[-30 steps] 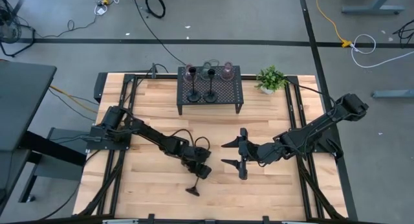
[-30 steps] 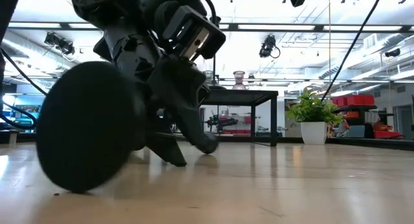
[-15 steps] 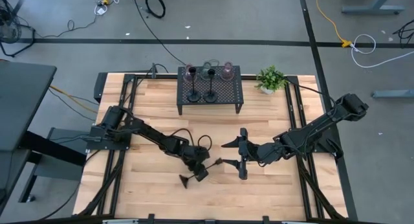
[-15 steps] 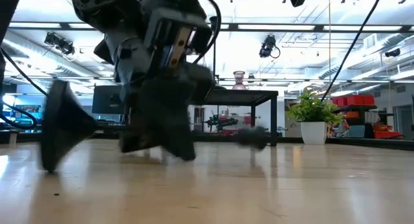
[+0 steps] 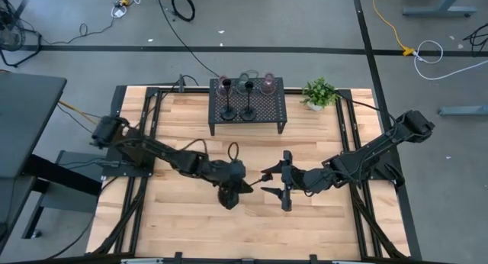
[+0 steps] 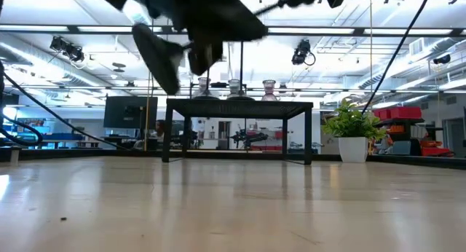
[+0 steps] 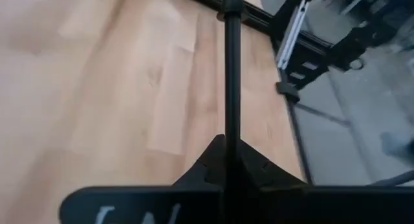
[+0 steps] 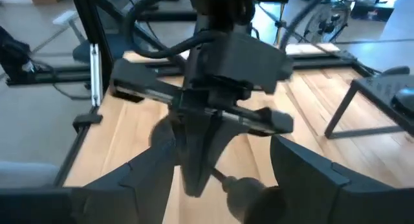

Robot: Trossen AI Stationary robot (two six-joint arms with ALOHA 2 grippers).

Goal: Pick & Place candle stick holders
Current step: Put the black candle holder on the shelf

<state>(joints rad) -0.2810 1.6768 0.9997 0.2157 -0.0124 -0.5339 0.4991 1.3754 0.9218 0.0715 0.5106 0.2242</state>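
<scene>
My left gripper [image 5: 235, 189] is at the table's middle, shut on a black candle stick holder [image 6: 156, 55] that it holds high above the table. The holder's round base [image 8: 162, 138] points toward the left and its cup end [image 8: 242, 190] points toward my right gripper [image 5: 266, 181]. My right gripper is open just to the right, with the cup end in front of its spread fingers. Two more black holders [image 5: 237, 111] stand by their bases on the black mesh rack [image 5: 267, 108]. Three glass holders [image 5: 245, 84] stand along the rack's far edge. My left gripper pinches the holder's thin stem [image 7: 229, 123] between its two fingers, partway along it. The fingers [image 8: 197, 162] come mostly from the side, slanting down. The holder is lifted clear of the table and lies tilted, base lower and cup end higher in the low view.
A small green plant in a white pot [image 5: 318, 93] stands to the right of the rack. The rack stands on legs [image 6: 169, 132] at the table's far middle. Bare wood [image 5: 191, 226] lies near the front edge.
My left gripper has raised the black holder off the table. A second ago the holder lay with its base on the wood near the front. The base then swung toward the left, and now the whole holder is clear of the table. My right gripper has kept still.
</scene>
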